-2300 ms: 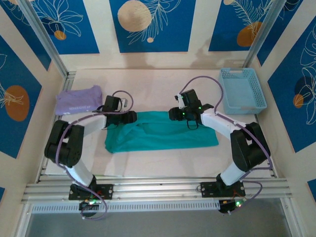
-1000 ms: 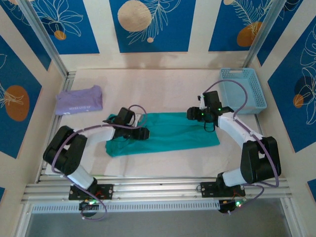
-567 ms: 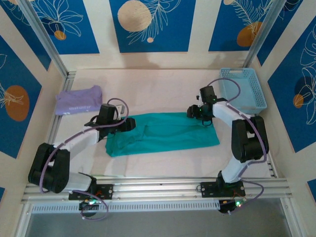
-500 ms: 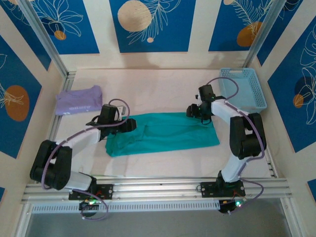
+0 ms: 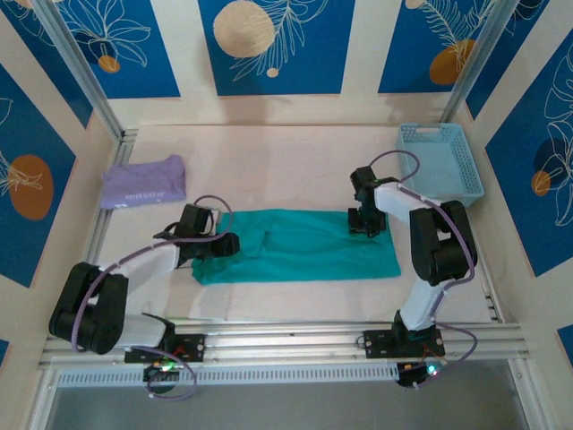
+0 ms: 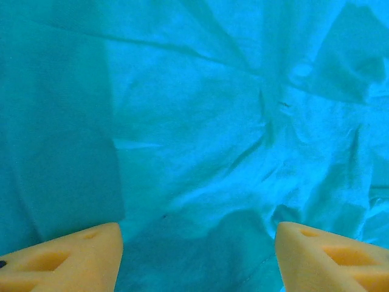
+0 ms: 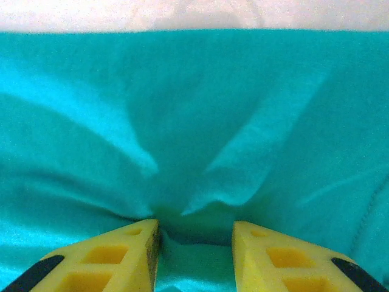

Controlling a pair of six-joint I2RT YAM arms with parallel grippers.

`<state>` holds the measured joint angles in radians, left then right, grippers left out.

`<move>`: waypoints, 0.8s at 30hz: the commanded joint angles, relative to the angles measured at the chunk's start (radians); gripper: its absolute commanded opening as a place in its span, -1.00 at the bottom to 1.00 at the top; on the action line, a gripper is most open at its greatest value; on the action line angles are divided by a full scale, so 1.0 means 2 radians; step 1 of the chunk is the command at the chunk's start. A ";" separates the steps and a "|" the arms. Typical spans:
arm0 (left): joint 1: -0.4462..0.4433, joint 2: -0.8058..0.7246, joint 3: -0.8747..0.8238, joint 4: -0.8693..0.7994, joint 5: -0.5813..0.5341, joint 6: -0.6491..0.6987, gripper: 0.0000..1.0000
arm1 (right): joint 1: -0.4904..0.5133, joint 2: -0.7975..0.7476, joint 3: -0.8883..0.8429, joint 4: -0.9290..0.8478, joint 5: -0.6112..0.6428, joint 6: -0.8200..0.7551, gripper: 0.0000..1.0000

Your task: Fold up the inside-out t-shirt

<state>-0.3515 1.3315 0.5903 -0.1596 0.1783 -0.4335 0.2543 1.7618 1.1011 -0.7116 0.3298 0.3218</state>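
Clearly the inside-out t-shirt (image 5: 295,244) is light, limp cloth: the right hand (image 7: 194,234) pinches a ridge near its far edge, narrowing but not clearly clamped, while the left hand (image 6: 197,252) hovers spread over its left end, best gripped by bunching.

Faint dark line of print across the folded purple shirt (image 5: 143,182), too small to read. No other lettering or numbers legible anywhere.

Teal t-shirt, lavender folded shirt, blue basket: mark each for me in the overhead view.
teal t-shirt (image 5: 295,246), top external view, middle of the cloth
lavender folded shirt (image 5: 143,181), top external view, centre
blue basket (image 5: 439,163), top external view, its floor
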 commanded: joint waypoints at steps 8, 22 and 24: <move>0.029 -0.067 -0.001 -0.058 -0.111 0.005 0.59 | 0.032 -0.072 -0.026 0.035 0.043 0.005 -0.03; 0.049 0.064 0.043 -0.031 -0.034 0.013 0.76 | 0.071 -0.064 -0.027 0.067 0.022 -0.004 0.29; 0.041 0.077 0.039 -0.017 -0.019 0.016 0.73 | 0.071 -0.063 -0.026 0.069 0.017 -0.005 0.29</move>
<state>-0.2409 1.4425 0.6621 -0.2405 0.0463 -0.4152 0.3950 1.6310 1.0618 -0.5873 0.3908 0.3176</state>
